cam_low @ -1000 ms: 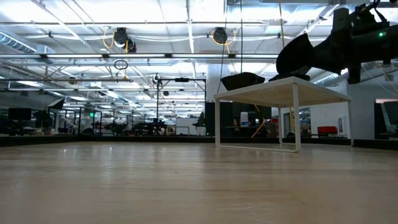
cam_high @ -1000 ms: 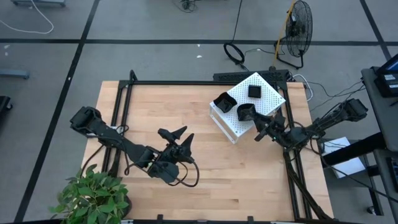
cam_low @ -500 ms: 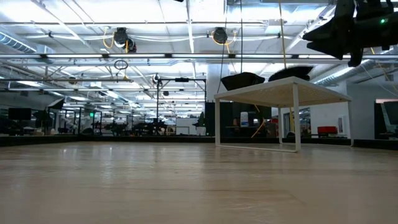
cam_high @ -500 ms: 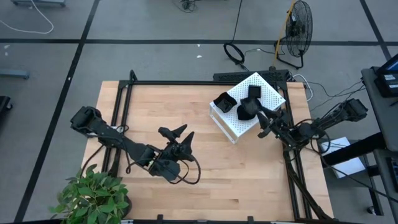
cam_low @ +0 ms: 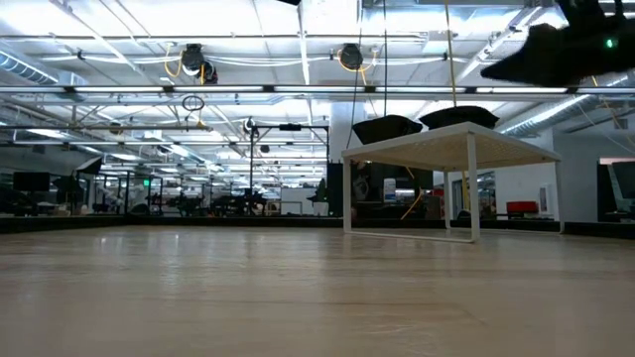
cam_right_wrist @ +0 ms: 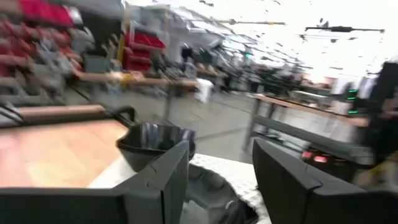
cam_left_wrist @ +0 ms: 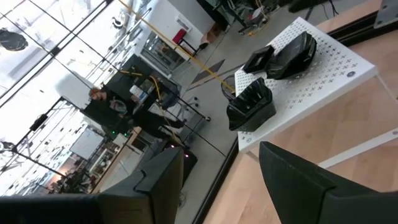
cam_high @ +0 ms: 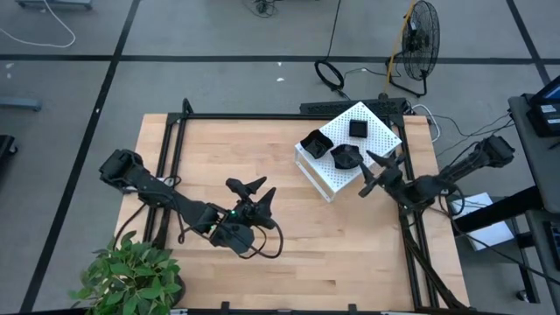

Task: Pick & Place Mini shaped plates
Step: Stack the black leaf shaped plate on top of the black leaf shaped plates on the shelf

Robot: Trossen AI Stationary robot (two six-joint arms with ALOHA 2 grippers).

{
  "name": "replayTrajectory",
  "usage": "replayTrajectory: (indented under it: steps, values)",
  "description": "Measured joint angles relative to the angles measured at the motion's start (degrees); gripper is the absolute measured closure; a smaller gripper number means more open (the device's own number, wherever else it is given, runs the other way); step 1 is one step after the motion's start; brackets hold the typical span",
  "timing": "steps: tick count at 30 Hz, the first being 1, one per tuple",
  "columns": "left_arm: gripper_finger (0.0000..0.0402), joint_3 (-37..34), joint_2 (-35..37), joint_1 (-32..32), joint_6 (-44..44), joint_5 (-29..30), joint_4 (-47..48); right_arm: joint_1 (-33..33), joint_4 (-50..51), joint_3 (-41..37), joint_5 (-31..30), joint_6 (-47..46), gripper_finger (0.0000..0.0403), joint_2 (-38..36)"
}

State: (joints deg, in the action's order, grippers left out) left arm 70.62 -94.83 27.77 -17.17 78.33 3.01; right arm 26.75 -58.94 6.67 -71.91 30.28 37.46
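Observation:
Three glossy black mini plates rest on top of the white perforated box [cam_high: 372, 140] at the table's far right: a wavy-edged one [cam_high: 315, 144], a small square one [cam_high: 359, 129] and a leaf-like one [cam_high: 346, 157]. The low view shows two of them [cam_low: 385, 127] [cam_low: 456, 116] on the box top [cam_low: 451, 139]. My right gripper [cam_high: 369, 173] is open, just off the box's right near side and above its top [cam_low: 556, 55]. In the right wrist view the wavy plate [cam_right_wrist: 155, 143] and another plate [cam_right_wrist: 211, 196] lie ahead of the open fingers. My left gripper [cam_high: 249, 186] is open over the table's middle, touching nothing.
A potted plant [cam_high: 131, 276] stands at the table's near left corner. A black frame rail [cam_high: 262, 116] runs along the far edge. Bare wood lies between the two arms. The left wrist view looks across at the box [cam_left_wrist: 336, 81] and its plates [cam_left_wrist: 252, 106].
A second ago my right gripper held the leaf-like plate tilted above the box. It moved toward the far edge, left the plate resting on the box top beside the other two, let go, then rose a little.

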Motion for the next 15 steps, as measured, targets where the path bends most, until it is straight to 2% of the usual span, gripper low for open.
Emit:
replayTrajectory:
  steps: [4,7,11,15]
  values:
    - [0.0188,0.0,0.0,0.0,0.5,-0.4,0.0,3.4,14.2,7.2,-6.7,0.3,0.0225,0.6]
    - [0.0188,0.0,0.0,-0.1,1.0,-0.6,0.1,6.1,24.2,11.8,-5.6,-2.1,0.0221,2.4]
    - [0.0188,0.0,0.0,-0.1,1.4,-0.9,0.1,8.1,32.0,16.7,-5.7,-5.3,0.0220,5.2]
    - [0.0188,0.0,0.0,-0.2,1.6,-1.8,0.1,7.8,40.8,20.0,1.9,-13.6,0.0220,7.2]
